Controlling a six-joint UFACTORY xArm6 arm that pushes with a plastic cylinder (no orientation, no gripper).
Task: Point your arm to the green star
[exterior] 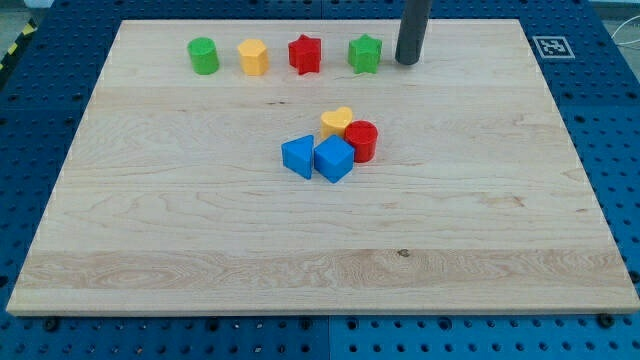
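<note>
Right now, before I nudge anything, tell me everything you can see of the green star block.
The green star-shaped block looks like solid matte plastic, lying flat on the wooden board near the view's top edge. It ends a row, just right of the red star block, not touching it. My tip stands just to its right, with a narrow gap showing between them.

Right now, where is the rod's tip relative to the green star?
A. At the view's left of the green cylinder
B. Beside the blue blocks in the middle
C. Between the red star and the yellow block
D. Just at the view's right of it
D: my tip stands just at the view's right of the green star, in the top row.
</note>
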